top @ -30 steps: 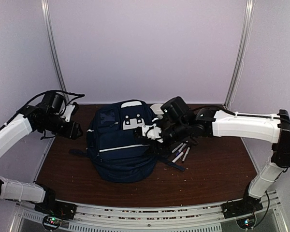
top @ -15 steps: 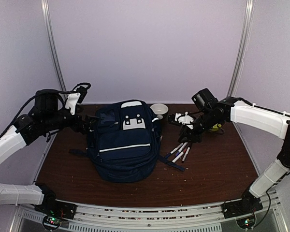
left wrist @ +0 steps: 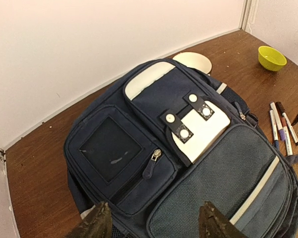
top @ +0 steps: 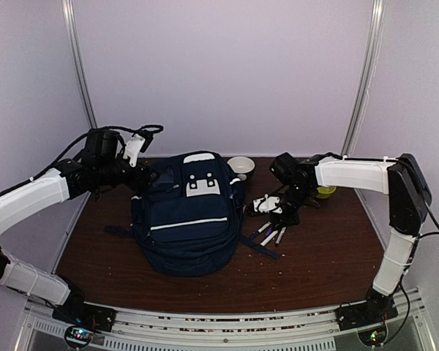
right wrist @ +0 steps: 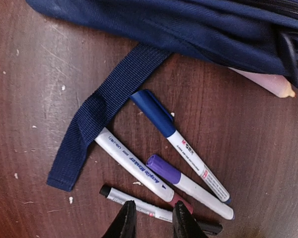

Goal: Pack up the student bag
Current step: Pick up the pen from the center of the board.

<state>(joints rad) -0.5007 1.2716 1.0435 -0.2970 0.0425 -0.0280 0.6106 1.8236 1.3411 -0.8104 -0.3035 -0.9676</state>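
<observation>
The student bag [top: 183, 219], navy with white trim, lies flat in the middle of the table, and its front pockets fill the left wrist view [left wrist: 188, 163]. My left gripper [top: 145, 178] hovers over the bag's upper left corner, open [left wrist: 156, 225], with nothing between its fingers; a zipper pull [left wrist: 153, 161] lies just ahead. Several markers [top: 271, 234] lie right of the bag. My right gripper [top: 276, 217] hangs close above them, open narrowly [right wrist: 154, 218], its fingertips over the black-capped silver marker [right wrist: 144, 206].
A loose bag strap [right wrist: 94, 124] runs beside the markers. A white bowl [top: 241, 166] stands behind the bag and a green bowl [top: 325, 191] lies to the right. A pale pink object [right wrist: 268, 83] pokes out from under the bag.
My left arm has swung right, up to the bag's top corner. My right gripper has come away from the bag and dropped over the markers, its jaws narrowing.
</observation>
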